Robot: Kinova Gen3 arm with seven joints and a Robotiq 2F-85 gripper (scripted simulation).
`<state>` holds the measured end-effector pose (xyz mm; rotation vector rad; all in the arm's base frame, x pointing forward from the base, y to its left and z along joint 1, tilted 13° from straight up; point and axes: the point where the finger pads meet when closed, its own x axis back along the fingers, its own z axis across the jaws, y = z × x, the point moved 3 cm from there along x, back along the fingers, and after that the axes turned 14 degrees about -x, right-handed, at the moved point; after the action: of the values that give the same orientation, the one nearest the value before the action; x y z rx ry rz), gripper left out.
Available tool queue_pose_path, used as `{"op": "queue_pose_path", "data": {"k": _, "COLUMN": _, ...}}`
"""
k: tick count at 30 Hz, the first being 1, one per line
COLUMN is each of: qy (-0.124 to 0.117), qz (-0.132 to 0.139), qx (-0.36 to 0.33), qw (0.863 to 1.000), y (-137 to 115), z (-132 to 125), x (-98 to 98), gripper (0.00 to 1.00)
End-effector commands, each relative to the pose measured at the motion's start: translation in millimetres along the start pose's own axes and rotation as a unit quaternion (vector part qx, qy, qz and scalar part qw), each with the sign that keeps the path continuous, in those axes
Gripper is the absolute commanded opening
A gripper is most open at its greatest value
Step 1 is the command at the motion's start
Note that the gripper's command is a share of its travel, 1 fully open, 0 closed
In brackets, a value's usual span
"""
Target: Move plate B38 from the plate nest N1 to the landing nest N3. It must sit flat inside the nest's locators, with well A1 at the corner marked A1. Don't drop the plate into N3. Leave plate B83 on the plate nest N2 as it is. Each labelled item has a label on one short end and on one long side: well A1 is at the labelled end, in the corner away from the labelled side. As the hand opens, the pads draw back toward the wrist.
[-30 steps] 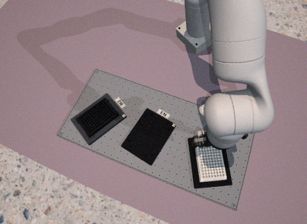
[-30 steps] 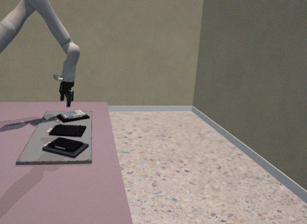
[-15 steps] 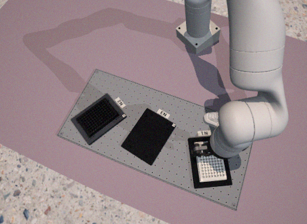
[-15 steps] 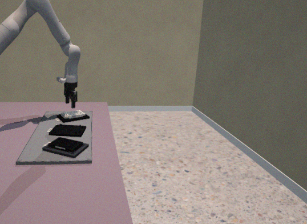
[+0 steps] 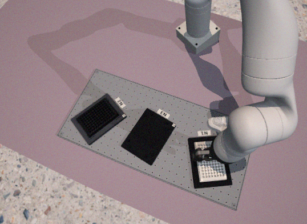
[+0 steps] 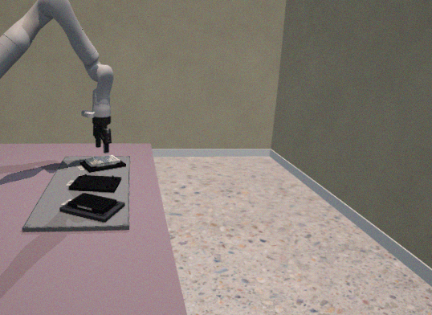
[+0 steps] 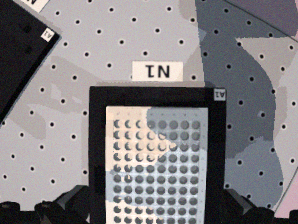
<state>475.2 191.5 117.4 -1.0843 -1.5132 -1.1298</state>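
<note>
Plate B38 (image 5: 212, 170): white, dark well dots. Nest N1 (image 5: 194, 167): black. Plate B83 (image 5: 97, 117): black. Breadboard (image 5: 177, 162): grey, dotted. Mat (image 5: 57, 36): mauve.

arm (image 5: 257, 127) hides one end of plate b38 (image 5: 212, 170), plate labels too small to read

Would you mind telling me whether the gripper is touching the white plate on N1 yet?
Apart. The exterior view shows the open gripper hanging above the white plate, with mat visible between.
</note>
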Motion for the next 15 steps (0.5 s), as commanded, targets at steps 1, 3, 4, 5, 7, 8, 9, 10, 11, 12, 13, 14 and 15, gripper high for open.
{"op": "queue_pose_path", "data": {"k": 1, "qy": 0.0, "qz": -0.001, "qx": 0.0, "qw": 1.0, "y": 1, "z": 1, "x": -0.2, "gripper": 1.0}}
{"op": "queue_pose_path", "data": {"k": 3, "qy": 0.0, "qz": -0.001, "qx": 0.0, "qw": 1.0, "y": 1, "z": 1, "x": -0.2, "gripper": 1.0}}
{"op": "queue_pose_path", "data": {"k": 4, "qy": 0.0, "qz": -0.001, "qx": 0.0, "qw": 1.0, "y": 1, "z": 1, "x": -0.2, "gripper": 1.0}}
{"op": "queue_pose_path", "data": {"k": 5, "qy": 0.0, "qz": -0.001, "qx": 0.0, "qw": 1.0, "y": 1, "z": 1, "x": -0.2, "gripper": 1.0}}
{"op": "queue_pose_path", "data": {"k": 7, "qy": 0.0, "qz": -0.001, "qx": 0.0, "qw": 1.0, "y": 1, "z": 1, "x": -0.2, "gripper": 1.0}}
{"op": "queue_pose_path", "data": {"k": 8, "qy": 0.0, "qz": -0.004, "qx": -0.001, "qw": 1.0, "y": 3, "z": 2, "x": -2.4, "gripper": 1.0}}
{"op": "queue_pose_path", "data": {"k": 9, "qy": 0.0, "qz": -0.004, "qx": -0.001, "qw": 1.0, "y": 3, "z": 2, "x": -3.8, "gripper": 1.0}}
{"op": "queue_pose_path", "data": {"k": 10, "qy": 0.0, "qz": -0.003, "qx": -0.001, "qw": 1.0, "y": 3, "z": 1, "x": -5.3, "gripper": 1.0}}
{"op": "queue_pose_path", "data": {"k": 11, "qy": 0.0, "qz": -0.003, "qx": -0.001, "qw": 1.0, "y": 2, "z": 1, "x": -6.8, "gripper": 1.0}}
{"op": "queue_pose_path", "data": {"k": 12, "qy": 0.0, "qz": -0.003, "qx": -0.001, "qw": 1.0, "y": 2, "z": 1, "x": -8.3, "gripper": 1.0}}
{"op": "queue_pose_path", "data": {"k": 13, "qy": 0.0, "qz": -0.002, "qx": -0.002, "qw": 1.0, "y": 2, "z": 1, "x": -9.9, "gripper": 1.0}}
{"op": "queue_pose_path", "data": {"k": 14, "qy": 0.0, "qz": -0.002, "qx": -0.002, "qw": 1.0, "y": 1, "z": 0, "x": -11.4, "gripper": 1.0}}
{"op": "queue_pose_path", "data": {"k": 15, "qy": 0.0, "qz": -0.002, "qx": -0.002, "qw": 1.0, "y": 1, "z": 0, "x": -11.4, "gripper": 1.0}}
